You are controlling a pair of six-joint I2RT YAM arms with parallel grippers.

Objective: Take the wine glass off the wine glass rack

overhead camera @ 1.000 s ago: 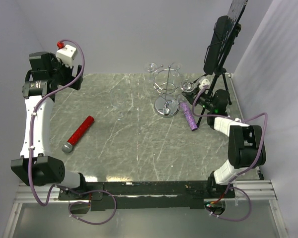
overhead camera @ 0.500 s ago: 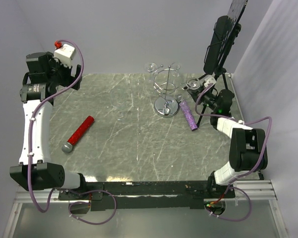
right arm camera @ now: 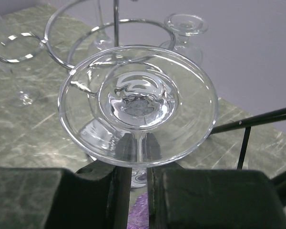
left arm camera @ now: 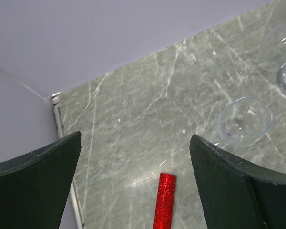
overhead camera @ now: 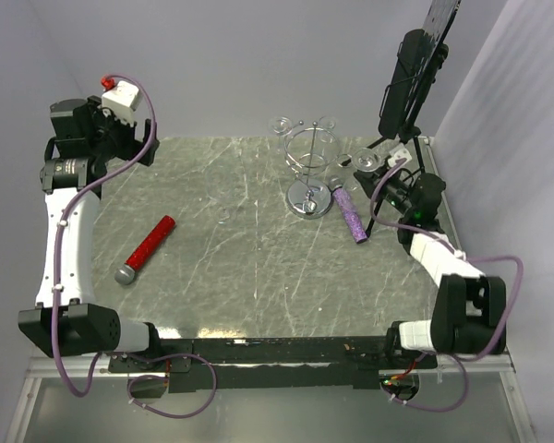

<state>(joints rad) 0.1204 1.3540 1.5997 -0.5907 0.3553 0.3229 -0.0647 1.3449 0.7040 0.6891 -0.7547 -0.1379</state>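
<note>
My right gripper (right arm camera: 138, 177) is clamped on the stem of the wine glass (right arm camera: 138, 102), foot up, just right of the wine glass rack (overhead camera: 307, 175); my left gripper (left arm camera: 133, 176) gapes wide, well away from it; a sideways swing could clip the rack and slip the thin stem

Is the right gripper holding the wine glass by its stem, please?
Yes, the right gripper pinches the wine glass by its thin stem.
</note>
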